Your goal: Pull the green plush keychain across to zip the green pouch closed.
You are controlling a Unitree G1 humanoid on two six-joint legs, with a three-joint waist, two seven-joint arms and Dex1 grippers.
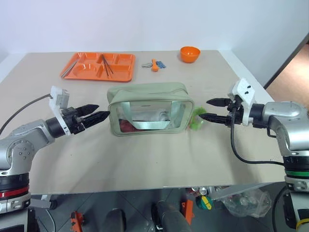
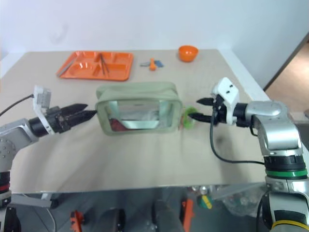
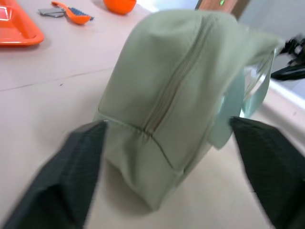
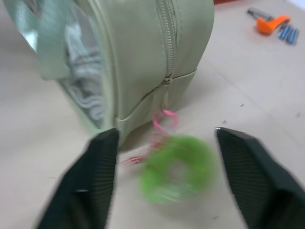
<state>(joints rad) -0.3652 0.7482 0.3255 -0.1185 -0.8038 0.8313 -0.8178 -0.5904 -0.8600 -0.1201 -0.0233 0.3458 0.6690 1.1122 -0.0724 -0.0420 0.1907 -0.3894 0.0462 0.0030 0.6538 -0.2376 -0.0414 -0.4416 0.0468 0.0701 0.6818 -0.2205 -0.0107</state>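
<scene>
While the right gripper [image 1: 208, 109] hangs just beside the right end of the green pouch [image 1: 149, 108], its two black fingers are spread apart and hold nothing. Between those fingers, in the right wrist view, the green plush keychain [image 4: 177, 168] dangles loose on its pink string [image 4: 162, 125] at the pouch's end. The fuzzy ball sits low by the table [image 1: 145, 164], near the fingers but not touching them.

On the other side of the pouch, the left gripper [image 1: 99, 112] also has its fingers wide apart. Its fingertips sit just beside the pouch's left end, and I cannot tell if they touch the cloth.

From how things lie, the zip looks pulled all the way across to the right end, so the closing seems done and both grippers have let go. The next move, I think, calls only for backing both arms away from the pouch without bumping it. If the zip has a small gap left, the right gripper would need to pinch the plush ball and tug it further away from the pouch.

The pouch lies long from left to right across the table, with its zip running along the top the same way. Its clear window [image 1: 147, 116] and webbing strap [image 1: 145, 124] face the robot. An orange tray [image 1: 82, 71] rests well behind the pouch.
</scene>
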